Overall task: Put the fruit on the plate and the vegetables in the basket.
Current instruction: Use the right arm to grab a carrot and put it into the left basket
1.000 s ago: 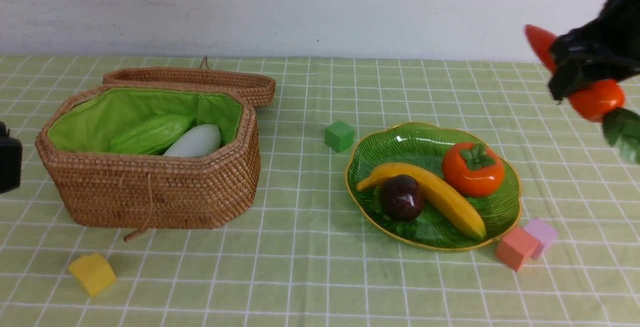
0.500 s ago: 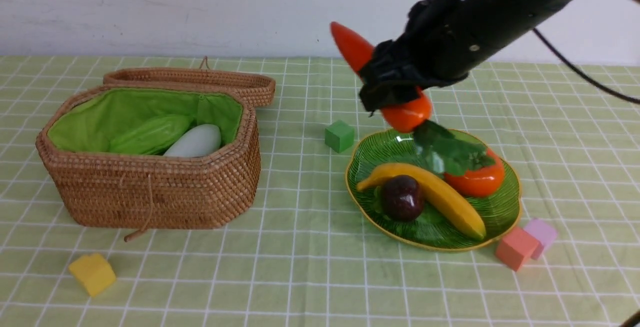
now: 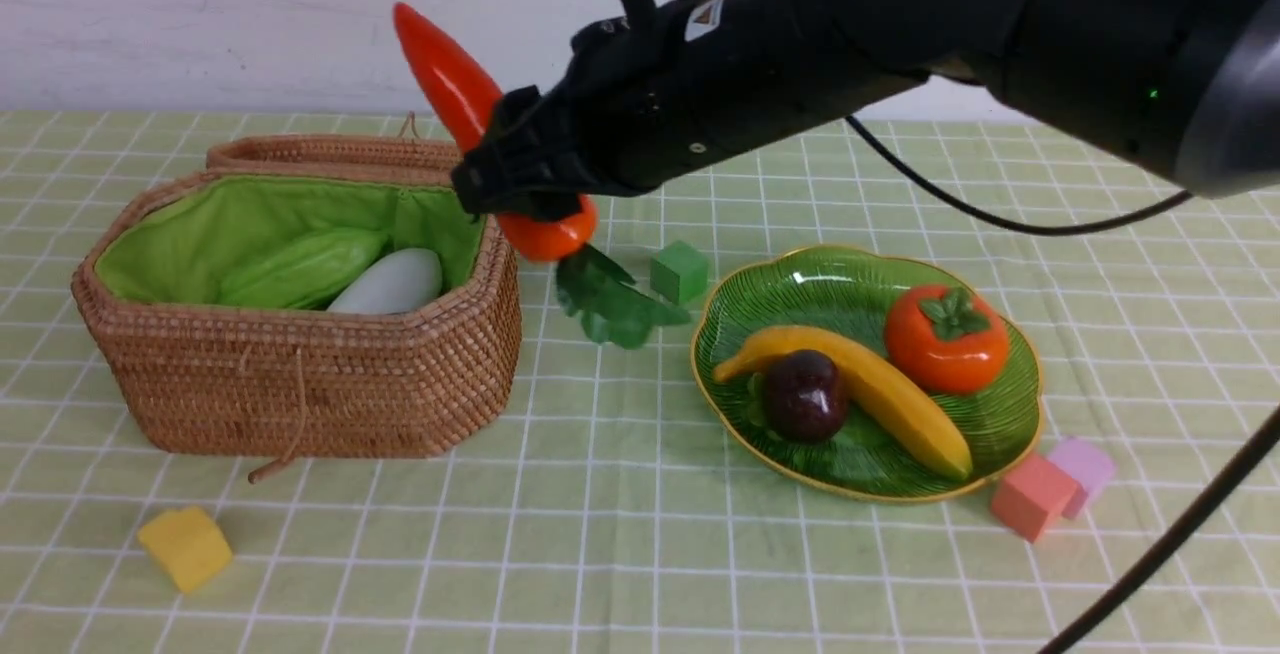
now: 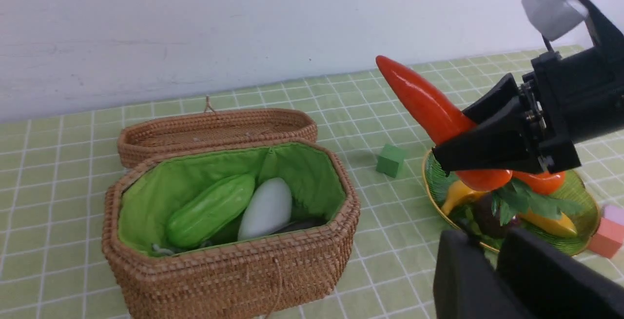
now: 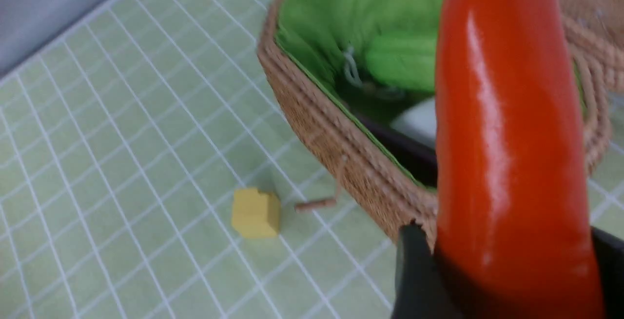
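My right gripper (image 3: 520, 184) is shut on the orange-red carrot (image 3: 450, 84), which hangs tilted, tip up, over the right end of the wicker basket (image 3: 300, 394). Its green leaves (image 3: 610, 304) dangle outside the rim. In the right wrist view the carrot (image 5: 507, 138) fills the jaws. A light-green gourd (image 3: 300, 269) and a white vegetable (image 3: 390, 282) lie on the basket's green lining. The green plate (image 3: 840, 279) holds the banana (image 3: 870, 384), mangosteen (image 3: 805, 394) and persimmon (image 3: 945, 339). My left gripper (image 4: 490, 248) hovers aside, fingers nearly together, nothing between them.
The basket's lid (image 3: 380, 156) lies open behind it. A green cube (image 3: 679, 271) sits between basket and plate. A yellow cube (image 3: 185, 546) lies front left; a salmon cube (image 3: 1030, 496) and a lilac cube (image 3: 1085, 466) touch the plate's front right. A black cable (image 3: 1150, 554) crosses the lower right.
My right arm has swept left from the far right, over the plate, to the basket's right end, carrying the carrot. The left gripper has left the front view's left edge.
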